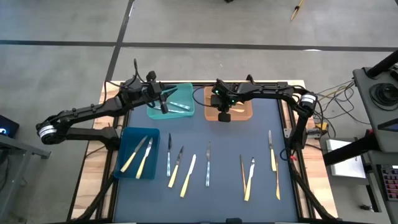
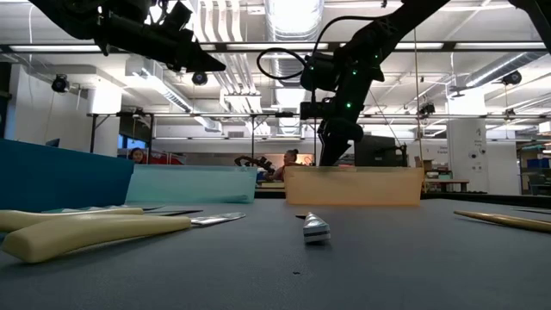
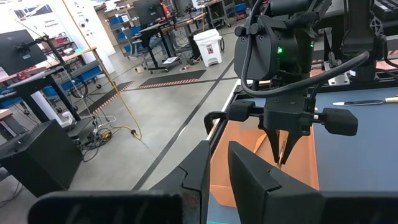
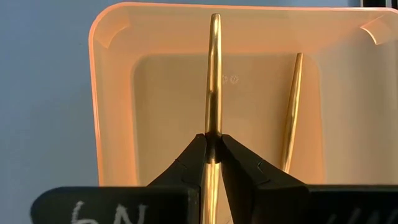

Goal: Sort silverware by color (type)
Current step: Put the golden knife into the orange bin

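Two dark fingers of the right gripper [image 4: 212,144] pinch a slim, glossy gold utensil [image 4: 214,74] above the orange bin [image 4: 112,93]; the left gripper [image 1: 163,99], nearly closed and empty, hovers over the teal bin [image 1: 185,90].

Orange bin [image 4: 118,124]: smooth plastic, slightly translucent, glowing at the rim. Gold utensil [image 4: 213,74] between the right gripper [image 4: 211,146] fingers is showing polished, glossy metal; a second gold piece [image 4: 291,112] lying in the bin is looking the same. Gripper fingers: matt black (plastic, seemingly). Table mat [image 1: 230,186] is reading as a matt dark-blue sheet, faintly textured in the low view. Table edge [image 1: 93,168]: bare light wood. Cream knife handle [image 2: 95,232] is appearing smooth, satin plastic; its blade [image 2: 215,219] shiny metal. Teal bin [image 2: 194,184]: frosted plastic.
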Controlling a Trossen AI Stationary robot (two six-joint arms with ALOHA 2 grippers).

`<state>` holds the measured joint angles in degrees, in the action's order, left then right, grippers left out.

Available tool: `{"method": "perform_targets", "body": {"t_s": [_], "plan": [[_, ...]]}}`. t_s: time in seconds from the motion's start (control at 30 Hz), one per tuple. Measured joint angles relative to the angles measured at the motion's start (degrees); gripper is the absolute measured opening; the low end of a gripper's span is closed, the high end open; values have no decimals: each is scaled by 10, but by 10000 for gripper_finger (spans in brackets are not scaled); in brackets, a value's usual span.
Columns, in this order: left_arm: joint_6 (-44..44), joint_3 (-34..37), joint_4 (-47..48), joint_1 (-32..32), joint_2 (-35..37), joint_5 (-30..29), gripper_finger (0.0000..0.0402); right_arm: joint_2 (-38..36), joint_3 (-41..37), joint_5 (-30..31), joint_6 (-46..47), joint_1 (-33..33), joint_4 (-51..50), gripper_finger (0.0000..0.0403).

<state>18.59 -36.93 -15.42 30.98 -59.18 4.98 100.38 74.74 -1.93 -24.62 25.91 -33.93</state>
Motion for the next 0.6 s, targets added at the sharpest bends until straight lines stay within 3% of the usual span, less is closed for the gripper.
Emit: {"method": "perform_targets", "body": {"t_s": [0.6], "plan": [[0,0,0,0,0,0,40,0,0,5,6,0,0,29]]}}
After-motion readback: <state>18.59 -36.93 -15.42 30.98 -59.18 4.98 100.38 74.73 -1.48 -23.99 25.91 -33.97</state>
